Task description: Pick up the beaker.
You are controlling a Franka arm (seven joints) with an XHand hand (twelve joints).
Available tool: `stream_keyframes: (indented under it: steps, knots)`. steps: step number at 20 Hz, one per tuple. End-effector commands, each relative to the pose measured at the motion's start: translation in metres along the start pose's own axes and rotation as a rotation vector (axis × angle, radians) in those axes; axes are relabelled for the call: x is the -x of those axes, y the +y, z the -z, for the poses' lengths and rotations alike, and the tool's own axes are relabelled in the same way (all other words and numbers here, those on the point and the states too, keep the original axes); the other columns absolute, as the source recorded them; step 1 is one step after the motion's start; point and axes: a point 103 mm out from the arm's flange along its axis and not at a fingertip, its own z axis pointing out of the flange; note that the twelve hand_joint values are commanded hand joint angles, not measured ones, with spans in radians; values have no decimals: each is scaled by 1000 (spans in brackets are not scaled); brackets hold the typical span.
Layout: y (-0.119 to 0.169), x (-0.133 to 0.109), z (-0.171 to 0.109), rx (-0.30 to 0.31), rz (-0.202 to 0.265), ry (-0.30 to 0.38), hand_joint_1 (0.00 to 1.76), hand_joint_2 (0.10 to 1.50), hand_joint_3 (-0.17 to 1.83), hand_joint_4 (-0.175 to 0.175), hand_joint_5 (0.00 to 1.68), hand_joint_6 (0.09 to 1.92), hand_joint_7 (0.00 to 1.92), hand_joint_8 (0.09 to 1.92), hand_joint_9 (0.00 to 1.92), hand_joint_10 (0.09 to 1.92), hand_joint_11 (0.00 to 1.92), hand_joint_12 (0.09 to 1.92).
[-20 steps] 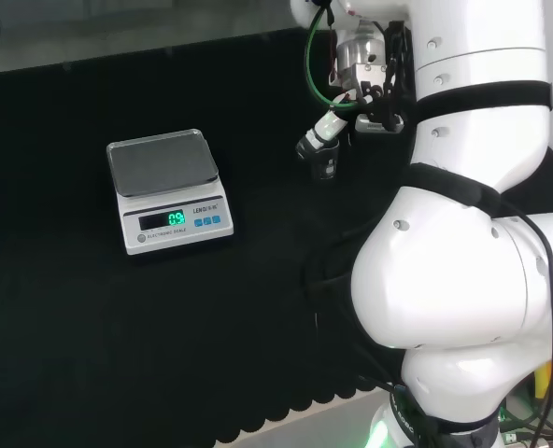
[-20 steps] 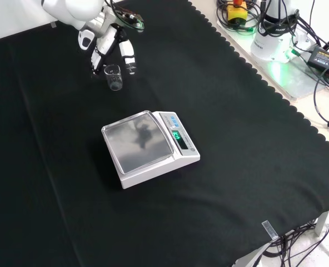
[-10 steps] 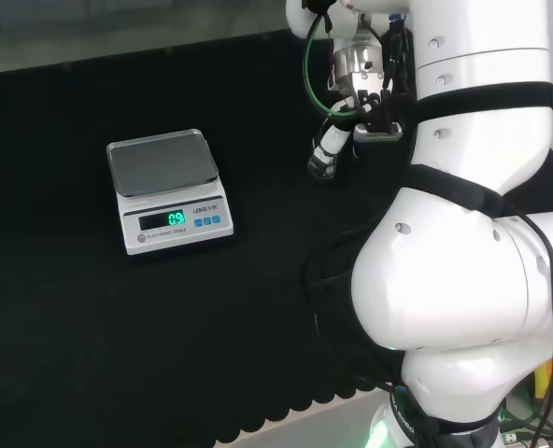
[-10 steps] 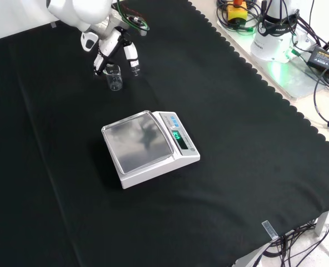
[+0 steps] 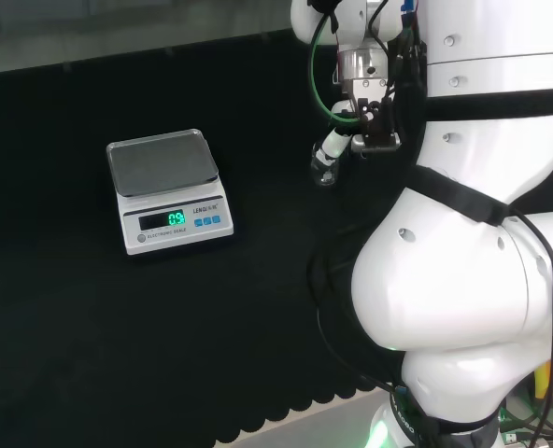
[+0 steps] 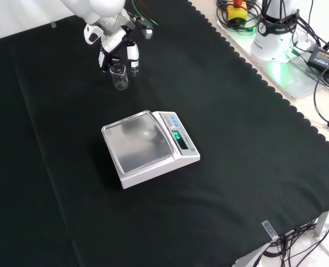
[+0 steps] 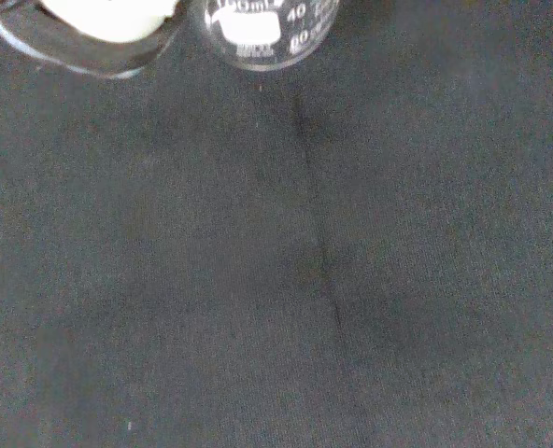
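Note:
A small clear glass beaker with printed white marks stands upright on the black cloth, behind the scale in the front view. In the head view the beaker is right of the scale, beside the arm's links. The hand hangs just over it from behind, with one finger on each side of the rim and a gap between the fingers and the glass. The hand reaches down to the beaker's top in the head view. The wrist view has the beaker close by, next to a blurred white part of the hand.
A white digital scale with a steel pan and a lit green display sits mid-cloth, also seen as the scale in the head view. Cables and a power unit lie beyond the cloth's scalloped edge at the front view's top right.
The hand has moved right in the front view and settled over the beaker, with its fingers drawn in to straddle the rim. The beaker has shifted slightly right.

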Motion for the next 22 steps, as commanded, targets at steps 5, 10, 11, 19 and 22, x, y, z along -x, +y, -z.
stream_keyframes:
  steps: [5,10,11,19,22]
  knots:
    - [5,-22,8,173,-76,-33,937,625,428,-165,883,890,899,891,1094,478,1228,868]
    - [4,-24,10,185,-76,-38,995,601,502,-175,1081,768,993,876,1188,401,1312,795]
    - [4,-24,11,184,-76,-35,1004,601,510,-175,1100,754,1006,874,1198,393,1321,789]
    - [-23,-32,51,206,-37,-38,1014,603,526,-175,1127,735,1029,876,1215,380,1334,779]
    - [-38,-39,73,198,-21,-37,1009,605,530,-175,1127,734,1029,877,1215,377,1330,777]
